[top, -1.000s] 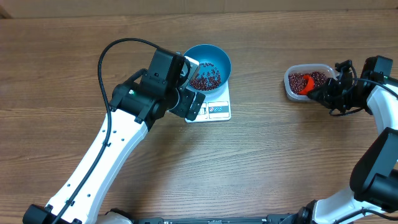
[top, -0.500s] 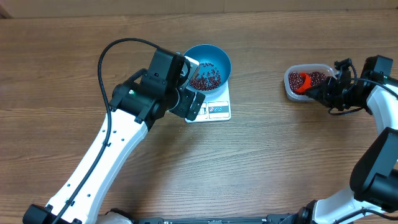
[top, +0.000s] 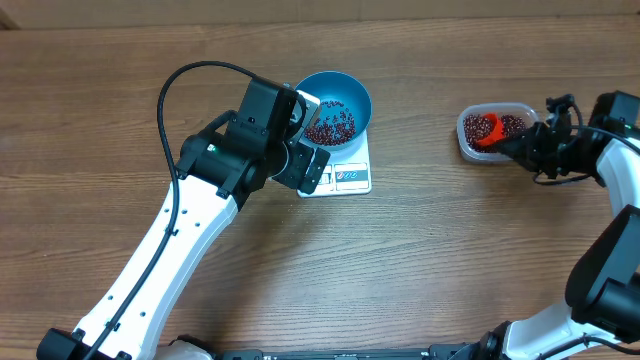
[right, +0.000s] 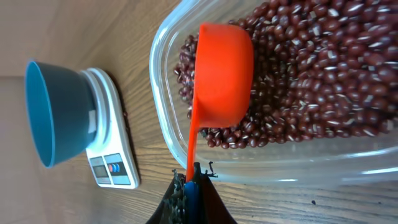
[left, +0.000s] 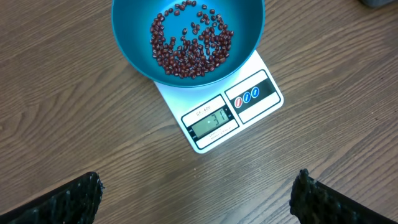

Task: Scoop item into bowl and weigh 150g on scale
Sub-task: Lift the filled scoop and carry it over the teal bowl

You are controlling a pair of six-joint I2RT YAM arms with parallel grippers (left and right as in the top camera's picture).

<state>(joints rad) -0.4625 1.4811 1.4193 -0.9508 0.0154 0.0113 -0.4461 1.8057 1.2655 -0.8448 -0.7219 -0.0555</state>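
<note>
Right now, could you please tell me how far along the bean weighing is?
Done: the blue bowl sits on the scale with some beans in it. In hand: the right gripper is shut on the orange scoop, its cup down in the clear tub. The left gripper hangs open above the scale. Left: probably more scoops; the display reads about 31.

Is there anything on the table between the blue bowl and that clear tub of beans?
Nothing: between the blue bowl and the clear tub lies only bare wooden table, as the overhead view shows.
</note>
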